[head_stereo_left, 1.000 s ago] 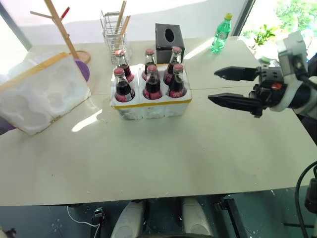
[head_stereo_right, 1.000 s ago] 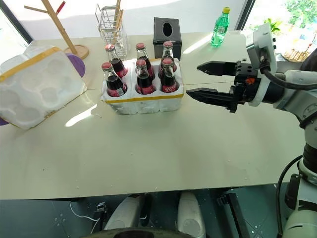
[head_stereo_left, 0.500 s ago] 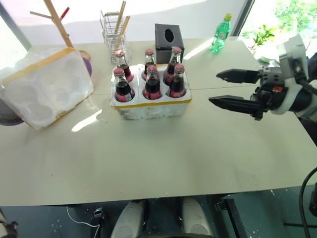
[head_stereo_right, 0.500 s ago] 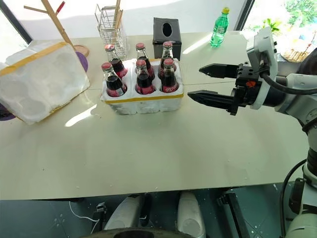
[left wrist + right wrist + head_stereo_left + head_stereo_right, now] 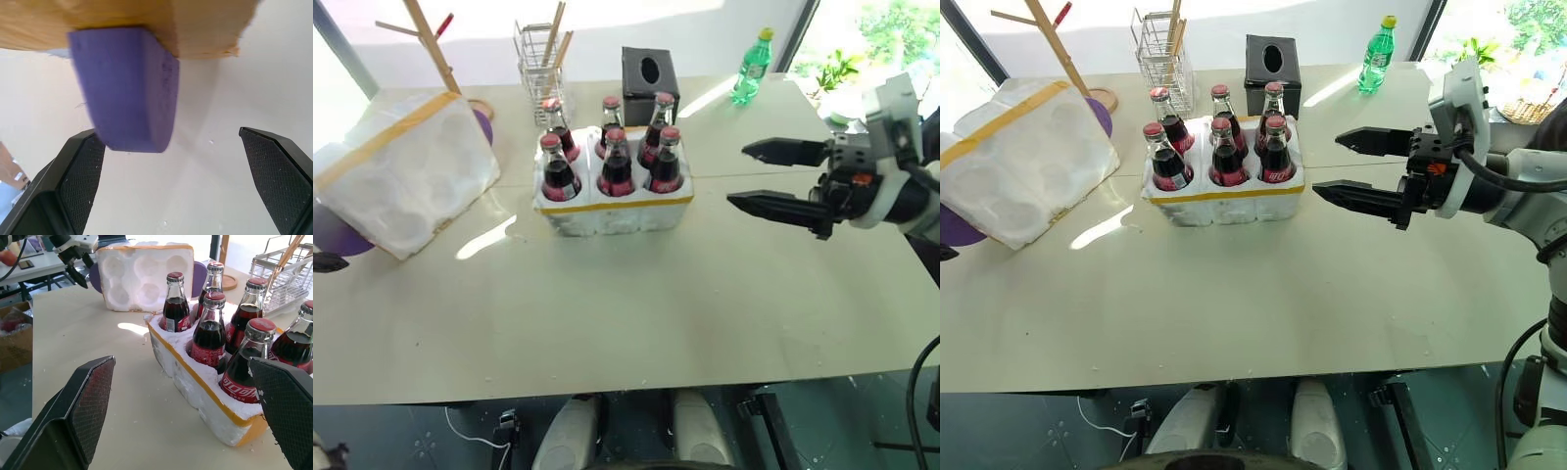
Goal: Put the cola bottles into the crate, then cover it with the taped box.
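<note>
Styrofoam crate (image 5: 612, 201) already holds all six cola bottles (image 5: 616, 157), so only covering remains: the taped box (image 5: 406, 171) lies left of it, my right pincer (image 5: 773, 176) and left pincer (image 5: 181, 181) both gaping empty.

Six cola bottles (image 5: 616, 163) stand in the crate (image 5: 612, 207) at the upper middle of the counter (image 5: 636, 304). The taped box (image 5: 403, 171) lies tilted at the left edge. Behind the crate stand a wire rack (image 5: 540, 61) and a tissue box (image 5: 649, 73); a plastic bottle (image 5: 751, 67) stands upper right. The right hand (image 5: 756, 176) hangs right of the crate.
</note>
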Controlling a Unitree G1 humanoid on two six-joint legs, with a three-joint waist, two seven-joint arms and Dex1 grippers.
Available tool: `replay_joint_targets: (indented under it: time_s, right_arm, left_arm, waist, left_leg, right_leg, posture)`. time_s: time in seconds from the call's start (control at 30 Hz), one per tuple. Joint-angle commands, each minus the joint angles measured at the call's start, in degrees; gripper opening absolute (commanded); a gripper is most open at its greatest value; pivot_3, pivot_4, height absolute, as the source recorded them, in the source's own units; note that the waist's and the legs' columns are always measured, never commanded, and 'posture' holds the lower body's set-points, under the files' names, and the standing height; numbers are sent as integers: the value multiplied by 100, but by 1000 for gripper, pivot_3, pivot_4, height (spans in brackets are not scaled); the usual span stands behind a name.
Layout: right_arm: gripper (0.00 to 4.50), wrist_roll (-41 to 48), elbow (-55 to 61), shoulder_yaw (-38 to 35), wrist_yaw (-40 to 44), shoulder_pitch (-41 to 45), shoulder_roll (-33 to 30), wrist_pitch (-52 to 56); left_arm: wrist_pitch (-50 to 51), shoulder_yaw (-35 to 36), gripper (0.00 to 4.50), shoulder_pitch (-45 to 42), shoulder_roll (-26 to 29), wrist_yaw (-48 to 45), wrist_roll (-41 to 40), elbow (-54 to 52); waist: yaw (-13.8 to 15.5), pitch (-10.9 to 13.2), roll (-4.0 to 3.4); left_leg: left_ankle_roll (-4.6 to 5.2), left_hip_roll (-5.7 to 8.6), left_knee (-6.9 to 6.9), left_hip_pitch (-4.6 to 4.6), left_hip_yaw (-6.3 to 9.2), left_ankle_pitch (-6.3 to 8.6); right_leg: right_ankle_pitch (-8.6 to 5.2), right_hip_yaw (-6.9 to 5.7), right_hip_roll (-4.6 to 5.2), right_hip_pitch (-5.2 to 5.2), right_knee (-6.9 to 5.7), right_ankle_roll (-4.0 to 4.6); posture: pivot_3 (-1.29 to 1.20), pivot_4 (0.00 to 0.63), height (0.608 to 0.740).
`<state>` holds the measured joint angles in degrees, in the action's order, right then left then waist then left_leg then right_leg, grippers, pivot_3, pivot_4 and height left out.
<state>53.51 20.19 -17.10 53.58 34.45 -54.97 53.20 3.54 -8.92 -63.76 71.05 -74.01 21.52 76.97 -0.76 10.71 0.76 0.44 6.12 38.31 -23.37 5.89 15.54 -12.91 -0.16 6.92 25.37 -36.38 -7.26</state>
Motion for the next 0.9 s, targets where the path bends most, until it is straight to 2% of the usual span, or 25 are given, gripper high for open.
replay_joint_targets:
  time_s: [0.03,0.27,0.5,0.9]
  right_arm:
    - [4458,8,64,-72,59,100,-120,-133]
    - [4458,-85,50,17,148,145,-199,-206]
    - [4458,29,107,-58,213,107,-321,-183]
    - [4458,4,157,20,136,58,-235,-222]
  left_arm:
    - [88,167,4500,21,-21,189,-130,38]
    - [374,444,4500,-10,-267,479,-369,60]
    - [515,282,4500,-45,-270,-92,-254,26]
    - [717,297,4500,-595,-265,-117,-234,30]
  waist:
    - [-1,0,0]
    - [2,0,0]
    - [-1,-1,0]
    - [-14,-1,1]
  left_leg:
    - [0,0,0,0,0,0]
    - [-1,0,1,0,0,0]
    - [-1,0,3,1,0,0]
    - [0,0,5,1,0,0]
  right_leg:
    - [0,0,0,0,0,0]
    - [0,0,0,1,-2,0]
    - [0,0,0,1,-4,0]
    - [0,0,0,1,-5,0]
  posture:
    - [0,150,740]
    - [0,150,740]
    - [0,150,740]
    - [0,150,740]
